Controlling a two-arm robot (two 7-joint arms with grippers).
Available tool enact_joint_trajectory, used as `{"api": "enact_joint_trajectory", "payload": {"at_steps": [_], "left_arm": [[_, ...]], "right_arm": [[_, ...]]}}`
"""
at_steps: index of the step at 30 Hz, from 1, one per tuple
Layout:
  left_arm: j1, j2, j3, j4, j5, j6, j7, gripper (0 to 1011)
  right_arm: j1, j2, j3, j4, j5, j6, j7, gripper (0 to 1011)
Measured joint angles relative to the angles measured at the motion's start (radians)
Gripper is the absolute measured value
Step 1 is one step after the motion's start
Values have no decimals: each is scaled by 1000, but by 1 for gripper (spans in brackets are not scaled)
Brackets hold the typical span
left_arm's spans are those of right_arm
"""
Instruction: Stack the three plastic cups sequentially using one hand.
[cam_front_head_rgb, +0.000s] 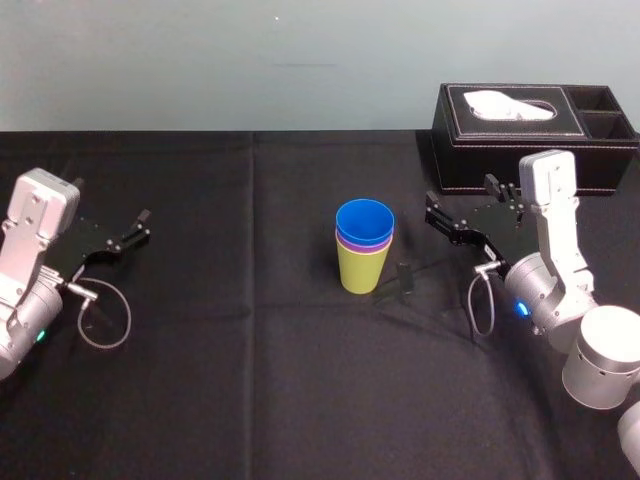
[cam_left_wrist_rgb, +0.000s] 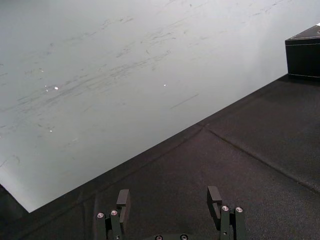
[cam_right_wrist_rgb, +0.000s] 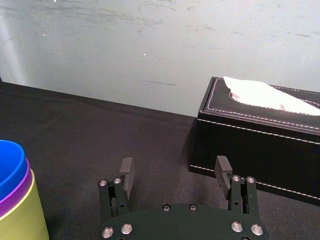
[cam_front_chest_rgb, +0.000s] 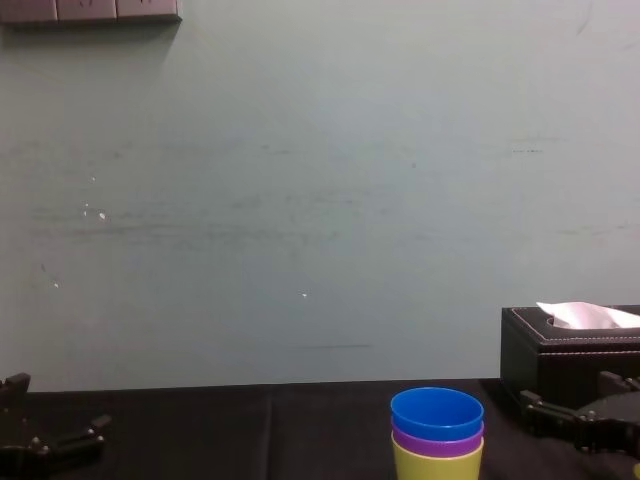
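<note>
Head view: right hand (cam_front_head_rgb: 460, 200) wide open, empty, near blue cup (cam_front_head_rgb: 364, 218) inside purple cup (cam_front_chest_rgb: 437, 443) inside yellow-green cup (cam_front_head_rgb: 360, 272), all smooth tapered plastic; left hand (cam_front_head_rgb: 108, 205) open too.

Hidden inside yellow-green cup (cam_front_head_rgb: 362, 272): bodies of purple cup (cam_front_head_rgb: 362, 246), blue cup (cam_front_head_rgb: 365, 222). Cropped at 6 o'clock, chest view: its base.

No words, numbers or signs can be read here: the cups (cam_front_head_rgb: 364, 250) are plain, and the black box (cam_front_head_rgb: 500, 150) and the wall (cam_front_chest_rgb: 300, 200) have no writing that can be made out
</note>
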Motion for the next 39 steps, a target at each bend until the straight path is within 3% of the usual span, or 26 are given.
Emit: {"api": "enact_joint_trajectory", "payload": {"at_steps": [39], "left_arm": [[0,0,0,0,0,0,0,1011]], "right_arm": [[0,0,0,0,0,0,0,1004]]}}
